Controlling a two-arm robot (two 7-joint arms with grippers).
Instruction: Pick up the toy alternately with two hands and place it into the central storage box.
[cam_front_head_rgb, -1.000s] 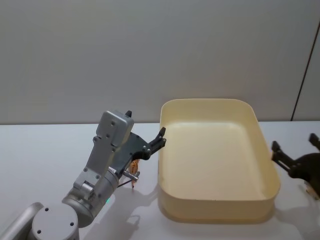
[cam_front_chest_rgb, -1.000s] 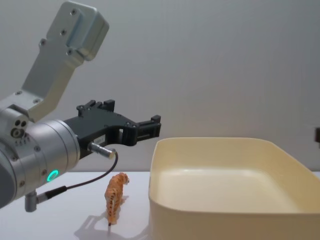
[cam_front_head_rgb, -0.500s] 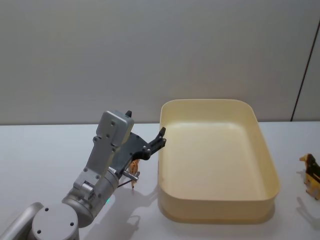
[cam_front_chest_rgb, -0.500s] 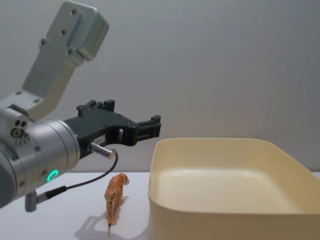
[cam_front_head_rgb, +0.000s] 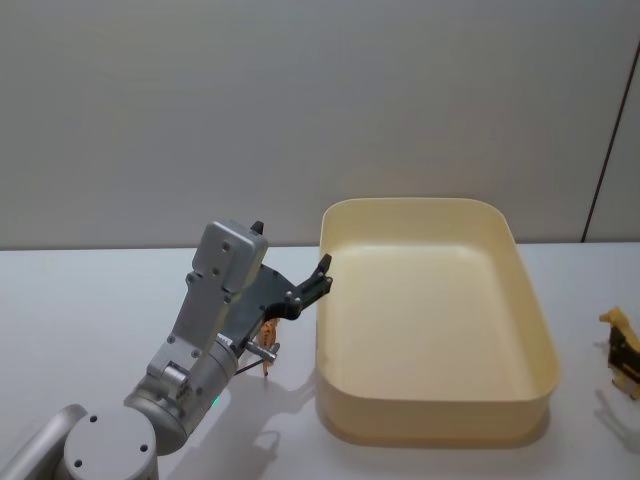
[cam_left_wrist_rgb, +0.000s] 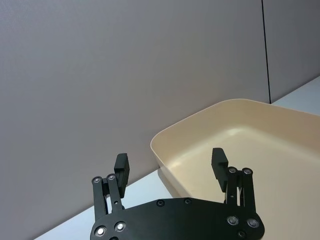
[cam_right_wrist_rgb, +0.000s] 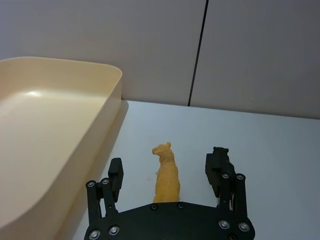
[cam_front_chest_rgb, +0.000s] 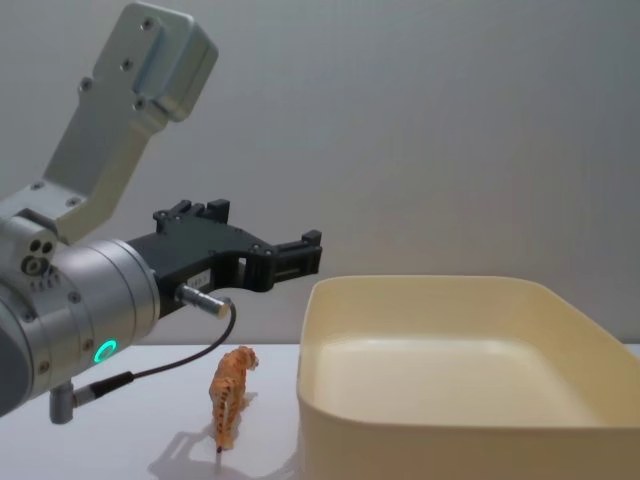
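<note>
The cream-yellow storage box (cam_front_head_rgb: 432, 421) (cam_front_chest_rgb: 450, 440) stands mid-table, nothing inside it. An orange striped tiger toy (cam_front_chest_rgb: 230, 392) (cam_front_head_rgb: 268, 334) stands on the table left of the box. My left gripper (cam_front_head_rgb: 312, 287) (cam_left_wrist_rgb: 170, 162) (cam_front_chest_rgb: 292, 258) hovers open above the tiger, beside the box's left rim (cam_left_wrist_rgb: 240, 106). In the right wrist view my right gripper (cam_right_wrist_rgb: 166, 167) is open, its fingers on either side of a yellow toy animal (cam_right_wrist_rgb: 167, 177) that stands right of the box (cam_right_wrist_rgb: 60, 68). A dark toy (cam_right_wrist_rgb: 220, 151) stands just past one finger.
At the head view's right edge the yellow toy (cam_front_head_rgb: 612, 320) and the dark toy (cam_front_head_rgb: 627, 350) stand close together on the white table (cam_front_head_rgb: 90, 300). A grey wall runs behind the table. A thin cable hangs from the left arm near the tiger.
My right gripper has drawn back out of the head and chest views at the right edge, uncovering the toys there. The left arm and the tiger have not moved.
</note>
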